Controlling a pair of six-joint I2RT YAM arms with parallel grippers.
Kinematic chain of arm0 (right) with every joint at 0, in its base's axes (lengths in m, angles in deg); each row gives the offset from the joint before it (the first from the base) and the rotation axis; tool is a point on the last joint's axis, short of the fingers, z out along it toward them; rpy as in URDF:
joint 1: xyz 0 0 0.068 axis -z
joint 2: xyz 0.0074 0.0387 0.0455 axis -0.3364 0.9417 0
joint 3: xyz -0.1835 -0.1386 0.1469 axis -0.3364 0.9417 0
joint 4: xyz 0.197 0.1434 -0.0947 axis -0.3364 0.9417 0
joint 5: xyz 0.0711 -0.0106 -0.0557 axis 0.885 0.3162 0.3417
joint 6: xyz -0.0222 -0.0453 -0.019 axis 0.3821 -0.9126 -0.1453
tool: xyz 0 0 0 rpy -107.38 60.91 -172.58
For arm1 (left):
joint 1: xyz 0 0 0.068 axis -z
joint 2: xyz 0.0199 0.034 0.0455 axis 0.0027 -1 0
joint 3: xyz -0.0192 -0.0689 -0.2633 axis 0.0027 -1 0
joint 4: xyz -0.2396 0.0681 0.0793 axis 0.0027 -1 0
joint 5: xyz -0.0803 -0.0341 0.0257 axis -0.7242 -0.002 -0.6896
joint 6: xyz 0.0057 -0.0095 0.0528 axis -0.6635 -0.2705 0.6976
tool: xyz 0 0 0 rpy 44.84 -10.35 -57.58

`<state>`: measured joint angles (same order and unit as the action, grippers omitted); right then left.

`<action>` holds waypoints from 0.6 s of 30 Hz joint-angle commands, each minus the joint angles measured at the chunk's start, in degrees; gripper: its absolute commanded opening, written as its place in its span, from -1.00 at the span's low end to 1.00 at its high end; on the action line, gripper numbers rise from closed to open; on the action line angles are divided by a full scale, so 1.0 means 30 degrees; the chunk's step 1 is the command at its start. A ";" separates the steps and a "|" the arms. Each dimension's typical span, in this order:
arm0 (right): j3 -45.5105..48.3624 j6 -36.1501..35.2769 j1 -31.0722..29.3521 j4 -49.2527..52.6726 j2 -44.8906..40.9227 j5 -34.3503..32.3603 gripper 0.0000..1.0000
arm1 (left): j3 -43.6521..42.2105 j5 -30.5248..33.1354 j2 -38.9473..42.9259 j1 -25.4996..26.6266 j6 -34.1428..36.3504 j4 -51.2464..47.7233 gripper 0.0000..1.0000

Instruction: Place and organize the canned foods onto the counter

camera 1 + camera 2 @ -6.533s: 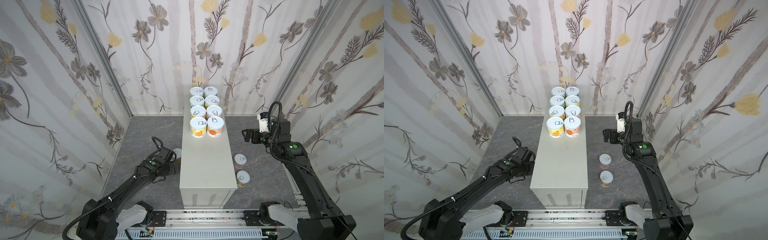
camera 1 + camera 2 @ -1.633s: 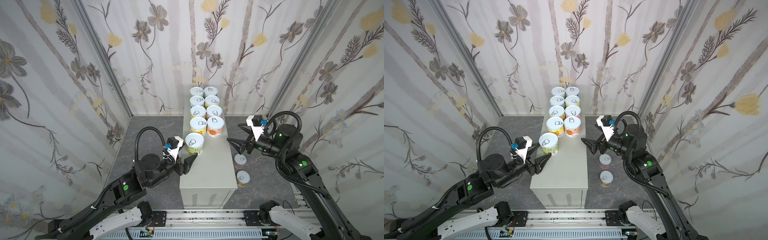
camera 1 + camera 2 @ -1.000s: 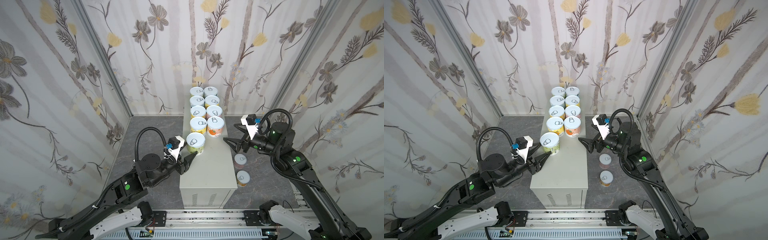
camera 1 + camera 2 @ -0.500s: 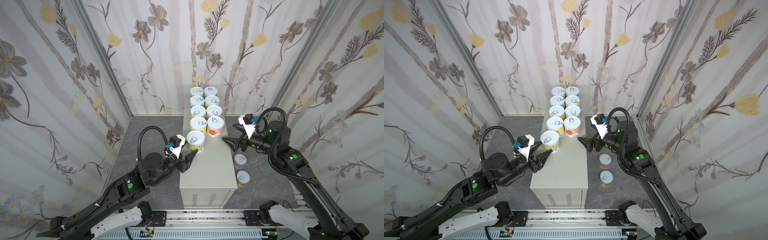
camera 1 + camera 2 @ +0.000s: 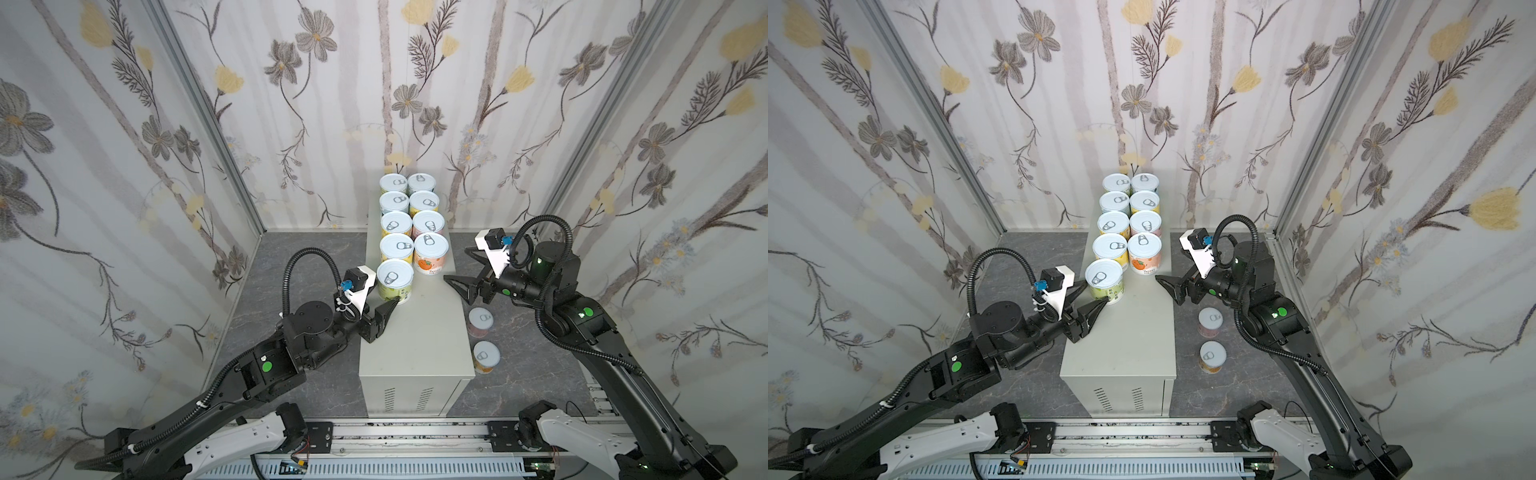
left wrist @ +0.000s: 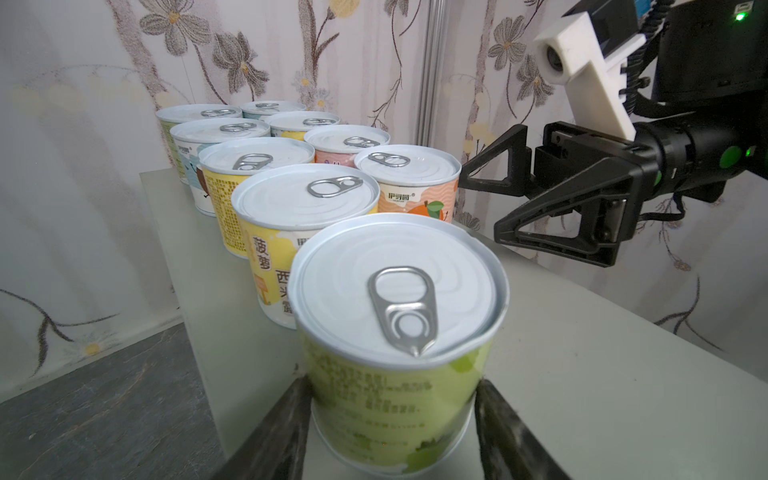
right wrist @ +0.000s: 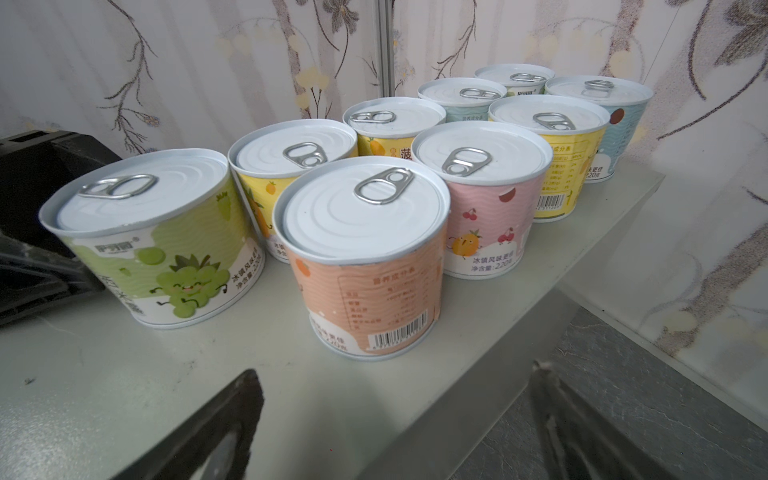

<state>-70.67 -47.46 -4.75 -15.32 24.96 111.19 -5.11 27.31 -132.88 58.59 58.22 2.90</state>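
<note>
Green was the label of the can being placed. The green can (image 6: 399,332) stood at the near end of the left row on the counter (image 5: 415,345), just beside the yellow can (image 6: 307,220). The left hand (image 5: 1095,294) was closed partway around its lower wall, one finger on each side. Whether its base sat fully down could not be told. The right hand (image 5: 457,264) hung wide open and empty over the counter's right edge, near the orange can (image 7: 365,257). To finish well, I judged, the can should be settled flat and square with its row, leaving room on its right for a partner. The fingers should then part only a little and draw straight back toward the near end, so they neither drag the can nor nudge the yellow one. Two cans (image 5: 481,322) waited on the floor (image 5: 316,257) right of the counter. As for writing, the yellow can read "菠萝". The pink can (image 7: 486,232) read "冰镇风味更佳" and "净含量:220克". The orange can showed a printed table and a barcode. The small brand mark on the labels was too fine to read surely.
</note>
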 commanded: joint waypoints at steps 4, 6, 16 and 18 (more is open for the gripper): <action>0.0007 -0.0409 0.0005 -0.0293 0.0014 0.0225 0.99 | 0.0187 0.0130 0.0047 -0.0025 -0.0170 -0.0031 0.23; 0.0007 -0.0427 -0.0006 -0.0293 0.0051 0.0196 0.99 | 0.0115 0.0276 0.0175 -0.0025 -0.0229 0.0013 0.24; 0.0138 -0.0551 0.0014 -0.0227 0.0279 0.0061 0.99 | 0.0229 -0.0005 -0.0035 -0.0025 -0.0233 -0.0002 0.22; 0.0133 -0.0556 -0.0002 -0.0236 0.0265 0.0078 0.99 | 0.0265 -0.0009 -0.0037 -0.0025 -0.0211 -0.0005 0.20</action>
<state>-70.32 -47.92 -4.75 -14.97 25.79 111.15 -4.92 27.25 -132.95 58.59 58.11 2.53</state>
